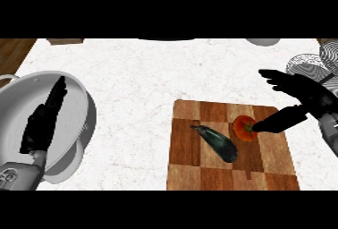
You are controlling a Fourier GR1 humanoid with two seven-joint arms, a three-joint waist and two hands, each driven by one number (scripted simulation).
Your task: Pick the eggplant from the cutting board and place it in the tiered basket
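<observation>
White marbled desk point(152, 71) fills the view, with a strip of wood floor at the upper left. On the checkered cutting board point(224, 174) the dark eggplant point(218, 142) lies slanted, just beside a red tomato point(243, 129) partly covered by the right hand point(300, 96), whose fingers are spread and hold nothing. The tiered basket point(317, 65) is cut off at the right edge. The left hand point(45, 118) rests with straight fingers over a grey pan point(79, 94), hiding part of it.

White counter point(145, 76) under cutting board point(198, 174), pan point(73, 134)
</observation>
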